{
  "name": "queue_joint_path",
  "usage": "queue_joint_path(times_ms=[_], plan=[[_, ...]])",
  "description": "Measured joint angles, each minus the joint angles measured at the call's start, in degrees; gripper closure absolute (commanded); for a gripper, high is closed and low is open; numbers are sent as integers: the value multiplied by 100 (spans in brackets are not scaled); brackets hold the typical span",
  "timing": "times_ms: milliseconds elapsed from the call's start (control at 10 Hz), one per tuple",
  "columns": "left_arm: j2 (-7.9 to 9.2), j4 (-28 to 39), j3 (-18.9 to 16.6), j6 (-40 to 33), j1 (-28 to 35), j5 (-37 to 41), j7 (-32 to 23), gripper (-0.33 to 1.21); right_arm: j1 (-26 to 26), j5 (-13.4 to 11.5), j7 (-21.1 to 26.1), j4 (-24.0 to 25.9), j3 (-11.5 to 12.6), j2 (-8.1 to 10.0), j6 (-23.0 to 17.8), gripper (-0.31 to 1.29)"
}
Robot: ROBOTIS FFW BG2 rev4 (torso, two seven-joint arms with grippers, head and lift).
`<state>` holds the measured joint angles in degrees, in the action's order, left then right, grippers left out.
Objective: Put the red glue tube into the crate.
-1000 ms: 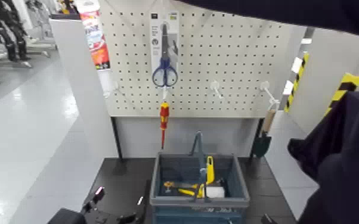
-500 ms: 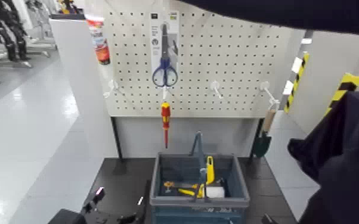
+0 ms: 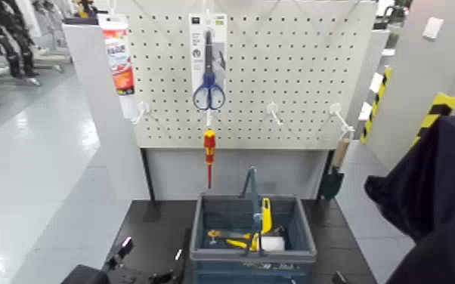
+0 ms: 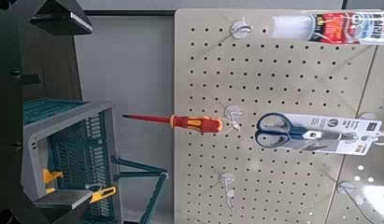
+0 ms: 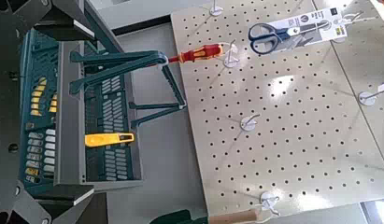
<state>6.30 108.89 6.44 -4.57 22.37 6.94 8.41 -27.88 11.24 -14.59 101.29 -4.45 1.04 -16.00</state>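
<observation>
The red glue tube hangs white end down from a hook at the upper left of the pegboard; it also shows in the left wrist view. Below the board the blue-grey crate stands on the dark table, its upright handle in the middle, with yellow-handled tools inside. Both wrist views show the crate. My left gripper is low at the table's front left, open, far below the tube. My right gripper stays low at the front right, its fingers spread with nothing between them.
Blue-handled scissors on a white card hang at the board's centre, a red-and-yellow screwdriver under them. Two bare hooks stick out to the right, and a small trowel hangs there. A person's dark sleeve fills the right edge.
The dark arm that stretched across the top of the head view has drawn back to the right. The glue tube, tilted and partly covered before, now hangs straight on its hook.
</observation>
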Motion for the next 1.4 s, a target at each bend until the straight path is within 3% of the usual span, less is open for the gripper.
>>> queue_joint_path(times_ms=[900,1400], plan=[[11,-9,-42,56,-72,61,81,10,11,18,0,-22,5,-13,42,14],[8,158,-517,1079,-780,547,1146,10,10,18,0,-22,-3,-15,52,14]])
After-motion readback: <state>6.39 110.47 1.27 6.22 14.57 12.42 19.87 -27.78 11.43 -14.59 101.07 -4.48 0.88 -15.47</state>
